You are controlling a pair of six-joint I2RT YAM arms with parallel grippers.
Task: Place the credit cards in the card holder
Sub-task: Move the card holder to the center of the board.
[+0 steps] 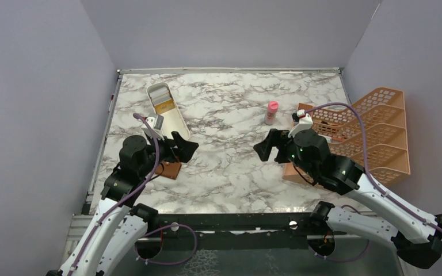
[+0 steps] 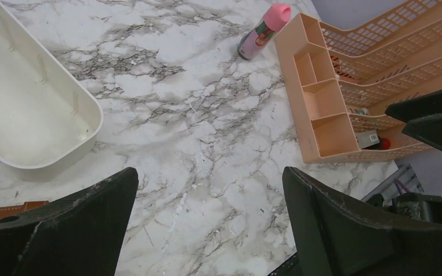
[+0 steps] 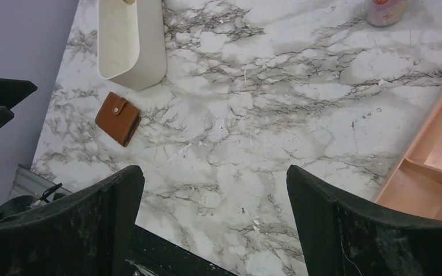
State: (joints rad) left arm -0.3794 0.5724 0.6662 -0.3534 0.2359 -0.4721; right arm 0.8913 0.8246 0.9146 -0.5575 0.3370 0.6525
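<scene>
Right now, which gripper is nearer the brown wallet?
The left gripper: it hovers just beside the brown wallet, while the right gripper is across the table by the orange rack.

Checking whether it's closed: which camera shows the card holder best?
The right wrist view: the card holder lies whole, folded shut, snap visible. Top external shows only a part beside the left arm; left wrist shows just a brown edge.

Cannot count the credit cards in the white tray from above, too small; see most of the card holder, the rest hidden beneath the left arm
</scene>
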